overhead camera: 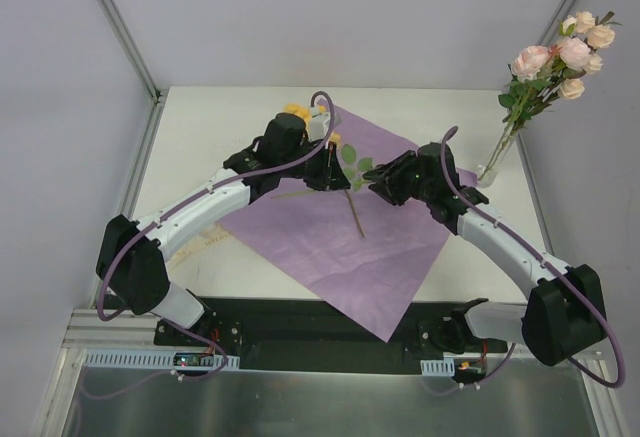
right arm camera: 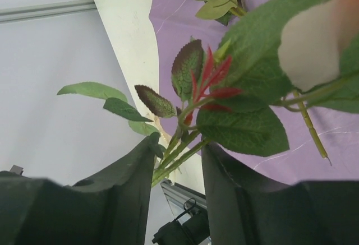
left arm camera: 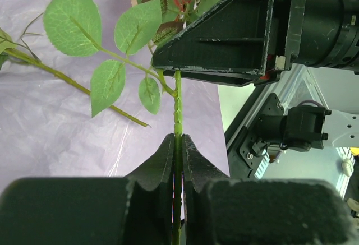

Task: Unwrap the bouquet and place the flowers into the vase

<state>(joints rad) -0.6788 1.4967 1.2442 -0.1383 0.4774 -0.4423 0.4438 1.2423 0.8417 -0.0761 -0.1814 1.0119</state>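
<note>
The bouquet is undone: its purple paper (overhead camera: 330, 237) lies flat on the table, with yellow flowers (overhead camera: 297, 112) at its far corner. My left gripper (overhead camera: 326, 164) (left arm camera: 177, 138) is shut on the green stem (left arm camera: 178, 105) of one flower, which has leaves (left arm camera: 72, 16) branching off to the left. My right gripper (overhead camera: 374, 183) (right arm camera: 180, 144) faces it, jaws open, with the leafy upper stems (right arm camera: 175, 160) between its fingers and against the left one. A pale bloom (right arm camera: 314, 43) shows at the right of that view. The clear vase (overhead camera: 497, 157) at the right holds pink and cream flowers (overhead camera: 572, 52).
Another bare stem (overhead camera: 355, 215) slants over the paper below the grippers. White booth walls close in the table on the left, back and right. The vase stands close to the right wall, just beyond the right forearm (overhead camera: 500, 237).
</note>
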